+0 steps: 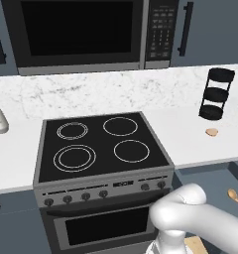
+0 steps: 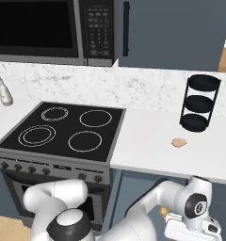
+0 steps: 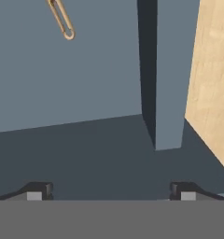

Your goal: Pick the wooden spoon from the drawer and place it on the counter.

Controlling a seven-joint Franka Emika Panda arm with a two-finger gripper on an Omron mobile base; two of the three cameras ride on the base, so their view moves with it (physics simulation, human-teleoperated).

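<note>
Gripper [image 3: 111, 195] open, fingertips wide apart and empty, pointing into the blue-grey drawer [image 3: 62, 84]. Wooden spoon [image 1: 234, 196] lies in the drawer below the counter [image 1: 190, 139] edge, right of the stove [image 1: 101, 144]. Small tan lump [image 2: 179, 142] sits on the counter near the black rack [image 2: 199, 103].

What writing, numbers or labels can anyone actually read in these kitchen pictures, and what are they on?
None can be read as words.
Microwave keypad: rows of small pale marks, too small and blurred to read.
Stove front panel: a short pale strip between the knobs, blurred, unreadable.
Robot's wrist: a round black badge with a white mark, not legible as a letter or number.
Drawer and counter: no text.
</note>
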